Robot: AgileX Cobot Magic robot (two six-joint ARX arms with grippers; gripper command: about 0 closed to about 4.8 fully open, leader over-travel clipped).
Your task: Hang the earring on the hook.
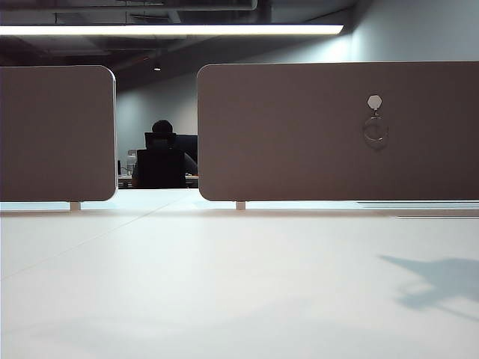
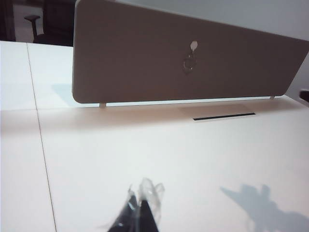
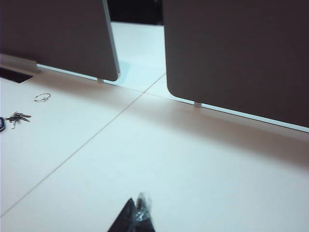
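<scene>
Earring (image 1: 375, 131) hangs on hook (image 1: 374, 102), far from both grippers.

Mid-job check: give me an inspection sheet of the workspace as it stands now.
Surface: white table, with an arm shadow at the right.
Job's things: earring hangs from the hook on the right divider panel.
Clutter: loose wire ring and keys lie on the table, seen in the right wrist view.
Grippers: left gripper nearly shut, thin clear film at its fingertips, above the table; right gripper shut, nothing held, above the table.
Cables: nothing seen.
Surroundings: second panel; seated person beyond the gap.
</scene>
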